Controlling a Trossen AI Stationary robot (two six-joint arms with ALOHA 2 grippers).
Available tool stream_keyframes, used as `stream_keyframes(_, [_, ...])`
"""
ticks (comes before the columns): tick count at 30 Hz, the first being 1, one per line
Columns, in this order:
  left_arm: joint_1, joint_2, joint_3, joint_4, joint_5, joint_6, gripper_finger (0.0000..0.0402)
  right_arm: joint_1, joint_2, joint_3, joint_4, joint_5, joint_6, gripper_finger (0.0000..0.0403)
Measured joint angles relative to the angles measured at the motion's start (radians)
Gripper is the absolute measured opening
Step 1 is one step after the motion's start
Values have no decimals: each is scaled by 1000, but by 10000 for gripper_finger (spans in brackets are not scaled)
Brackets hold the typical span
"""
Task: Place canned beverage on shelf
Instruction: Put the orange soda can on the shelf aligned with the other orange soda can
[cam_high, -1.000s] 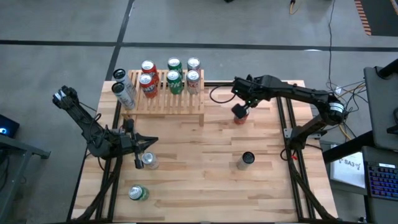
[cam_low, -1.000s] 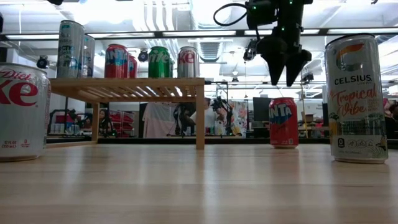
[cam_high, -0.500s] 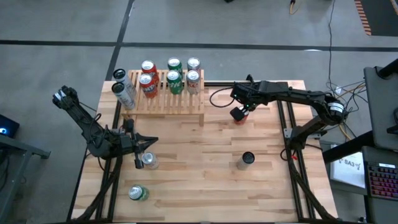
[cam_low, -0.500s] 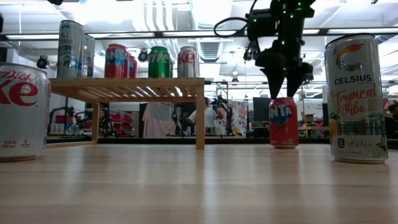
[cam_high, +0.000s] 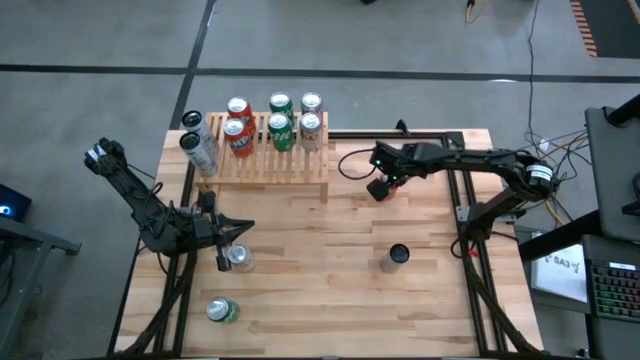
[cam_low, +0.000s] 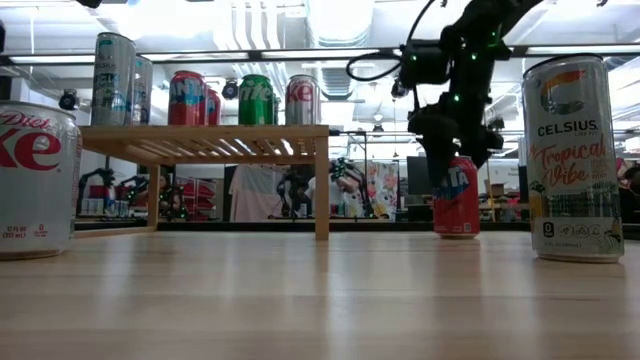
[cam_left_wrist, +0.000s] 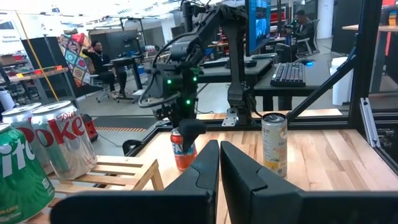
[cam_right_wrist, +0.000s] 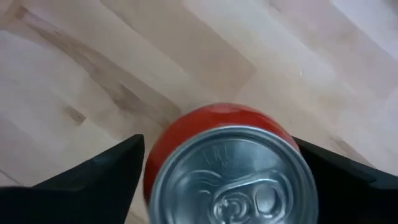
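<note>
Currently the right gripper (cam_low: 455, 165) sat low over the red can (cam_low: 457, 200), fingers spread wide on either side of its upper body, not yet pinching it. From the right wrist view the can's lid (cam_right_wrist: 233, 177) lay dead centre between the two dark fingers (cam_right_wrist: 93, 174), so the can was straight below the gripper, long axis upright, standing on the table (cam_high: 330, 260). Whether the pads touched the metal could not be told.

On the overhead view the can stood just off the shelf's (cam_high: 270, 160) front right corner, at about 4 o'clock from it; the shelf lay at about 10 o'clock from the gripper. Right arm clearly nearer. Left gripper (cam_high: 228, 232) waited at the table's 8 o'clock side, fingers pressed together, holding nothing.

Readable print: red can "NTA" partly hidden, judged Fanta; tall can (cam_low: 572, 160) "CELSIUS Tropical Vibe"; near can (cam_low: 35, 180) "Diet", "ke"; a Coke can (cam_left_wrist: 65, 140) on the shelf, "oke".

Next, judged: close on can, lift, carry toward 10 o'clock.
</note>
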Motion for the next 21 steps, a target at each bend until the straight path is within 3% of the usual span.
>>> stream_keyframes(7, [0, 0, 0, 3, 0, -6, 0, 2, -2, -28, 26, 11, -5, 282])
stream_keyframes(15, [1, 39, 1, 67, 0, -8, 0, 40, -52, 90, -25, 34, -52, 282])
stream_keyframes(21, [38, 98, 1, 145, -18, 1, 0, 150, -112, 242, -60, 72, -80, 282])
